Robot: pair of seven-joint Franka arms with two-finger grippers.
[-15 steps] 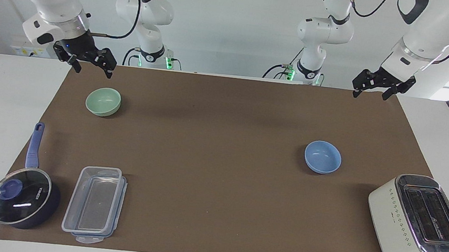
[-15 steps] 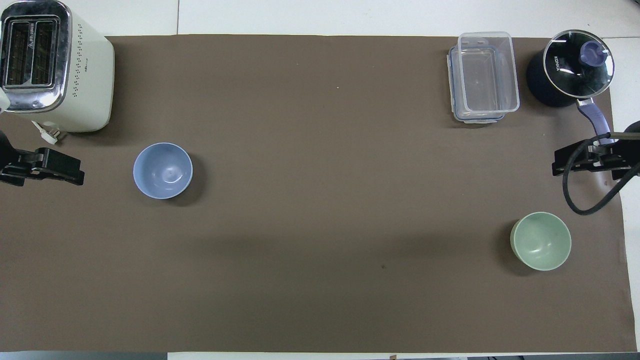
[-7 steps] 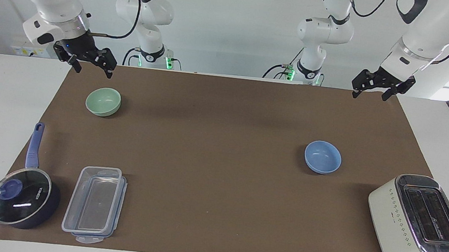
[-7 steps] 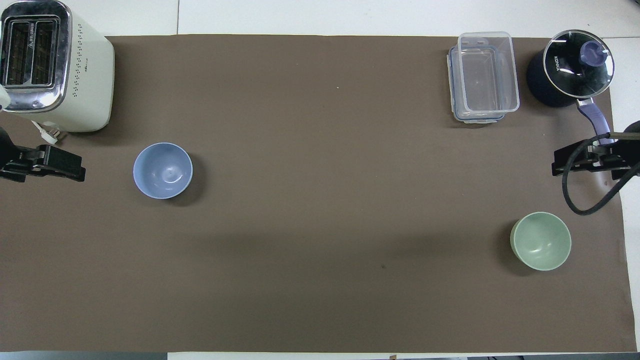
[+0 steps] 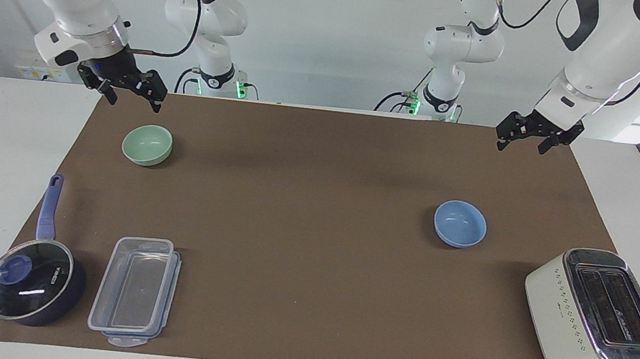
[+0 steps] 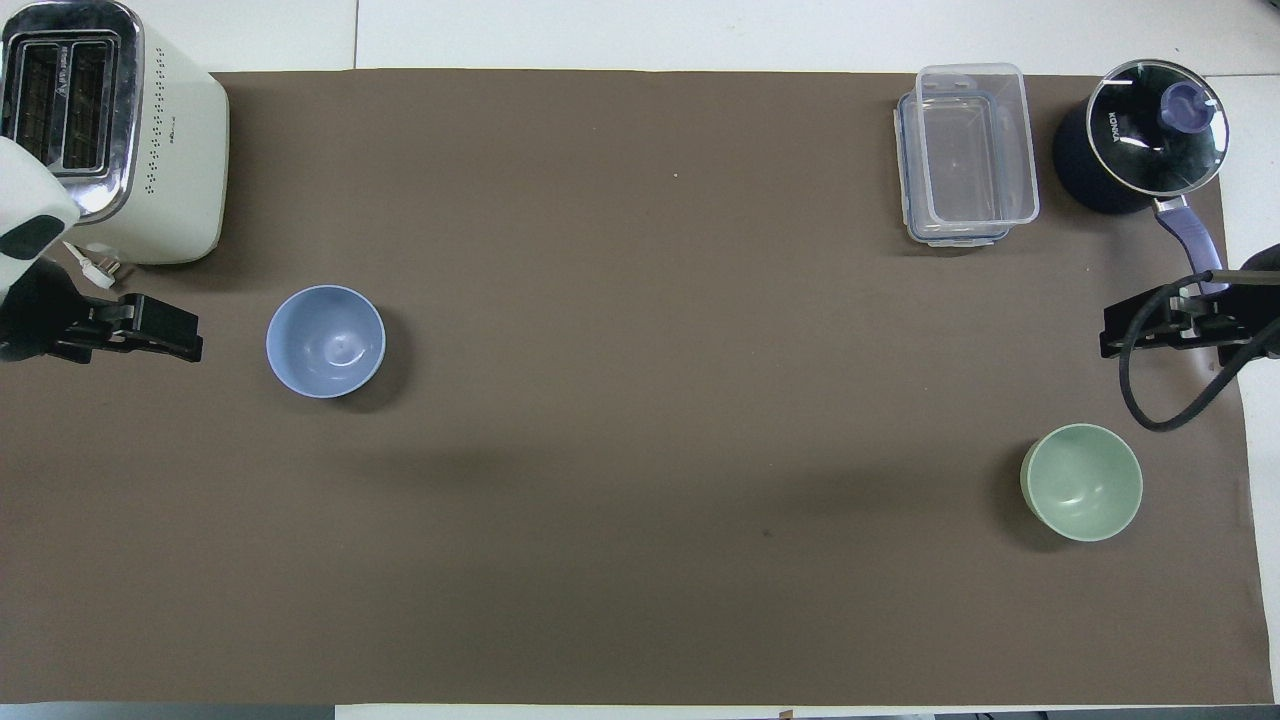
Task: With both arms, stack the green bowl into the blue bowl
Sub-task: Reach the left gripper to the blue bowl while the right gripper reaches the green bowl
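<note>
The green bowl point(image 5: 147, 144) stands upright and empty on the brown mat toward the right arm's end; it also shows in the overhead view point(image 6: 1081, 482). The blue bowl point(image 5: 460, 223) stands upright and empty toward the left arm's end, also in the overhead view point(image 6: 325, 341). My right gripper point(image 5: 133, 101) is open and empty, up in the air over the mat's edge by the green bowl, not touching it point(image 6: 1170, 325). My left gripper point(image 5: 519, 147) point(image 6: 140, 335) is open and empty, up over the mat's left-arm end, apart from the blue bowl.
A cream toaster point(image 5: 597, 315) stands farther from the robots than the blue bowl. A clear plastic container point(image 5: 133, 285) and a dark blue lidded saucepan point(image 5: 32, 289) with its handle stand farther from the robots than the green bowl.
My left gripper has shifted a little toward the blue bowl. My right gripper has barely moved. Both bowls are where they were.
</note>
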